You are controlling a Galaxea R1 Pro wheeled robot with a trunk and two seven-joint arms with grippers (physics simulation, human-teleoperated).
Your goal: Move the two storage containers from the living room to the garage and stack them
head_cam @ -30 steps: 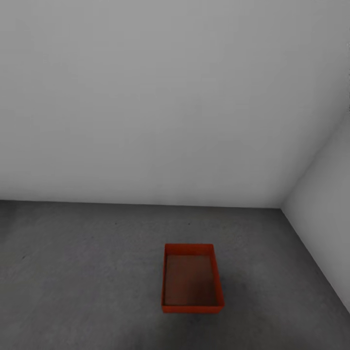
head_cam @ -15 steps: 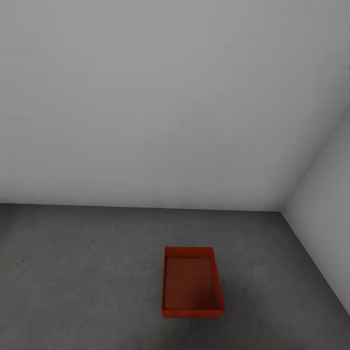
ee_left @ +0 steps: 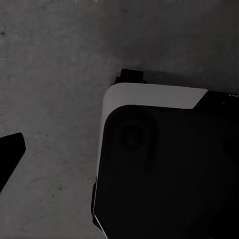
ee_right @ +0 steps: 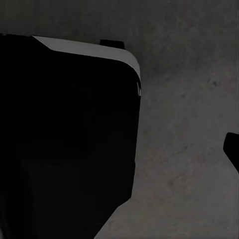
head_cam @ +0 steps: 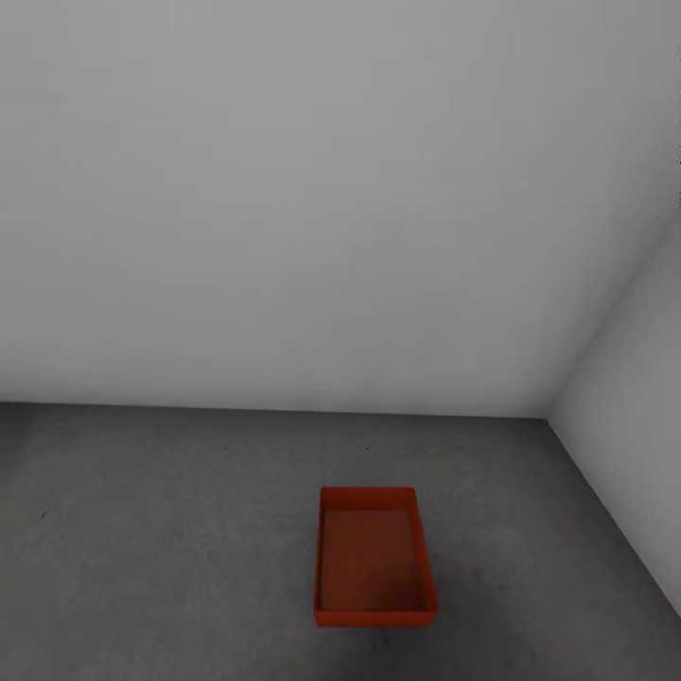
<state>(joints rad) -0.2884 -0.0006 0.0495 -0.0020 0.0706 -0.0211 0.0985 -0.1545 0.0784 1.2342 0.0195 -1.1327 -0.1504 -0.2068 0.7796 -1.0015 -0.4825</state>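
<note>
Currently one storage container [head_cam: 374,556] is sitting open side up on the dark concrete floor [head_cam: 170,549] of the garage, near the corner where two pale walls [head_cam: 312,199] are meeting; likely it is serving as the base for the stack, with nothing on it yet. Both wrist cameras are looking down past the robot's dark, white-edged base [ee_left: 164,159] at bare concrete, suggesting lowered arms. A dark fingertip [ee_left: 9,152] is edging in, yet whether either gripper is parted or closed, I cannot tell.

The dark grey concrete floor [head_cam: 170,530] carries one open orange-red storage container [head_cam: 374,558] near the wall corner
</note>
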